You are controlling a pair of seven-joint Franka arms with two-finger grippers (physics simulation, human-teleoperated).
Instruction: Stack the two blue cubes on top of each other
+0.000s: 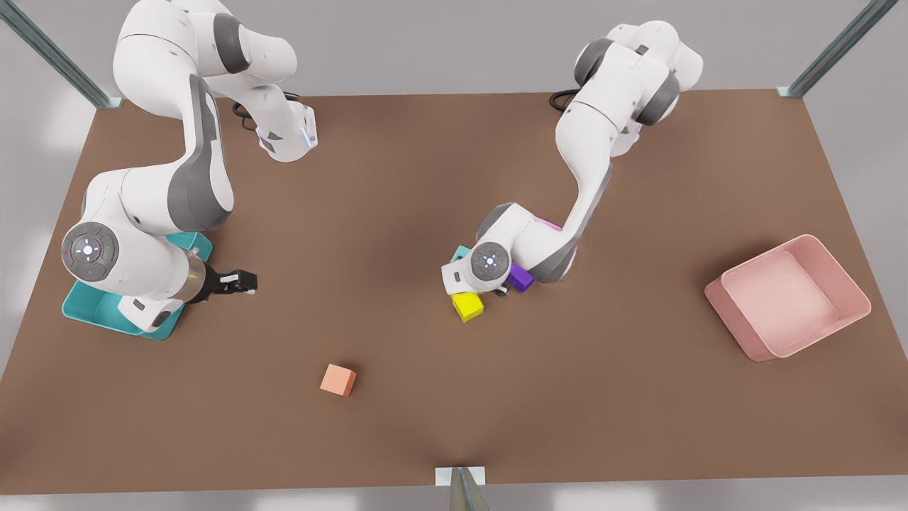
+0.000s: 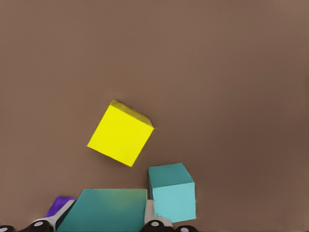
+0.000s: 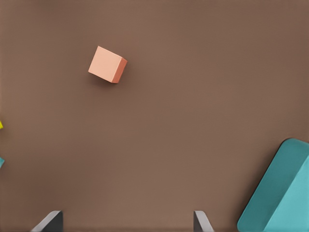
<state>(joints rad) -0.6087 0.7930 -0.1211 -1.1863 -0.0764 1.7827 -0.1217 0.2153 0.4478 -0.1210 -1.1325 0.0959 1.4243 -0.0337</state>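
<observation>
Brown tabletop (image 1: 425, 177): your left gripper (image 2: 101, 227) pinches one blue cube (image 2: 104, 210) beside the second blue cube (image 2: 171, 191) (yellow cube (image 2: 120, 133) near). Lift, centre, lower slowly. Right gripper (image 3: 128, 224) waits w/ fingers spread.

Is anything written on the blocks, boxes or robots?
No words or numbers can be read.
Yellow cube, orange cube, held blue cube, other blue cube, teal bin, pink bin: plain.
Tiny marks on the arms' joint caps: too small to read.
Left gripper holds one blue cube beside the yellow cube; right gripper, open, waits by the teal bin.
</observation>
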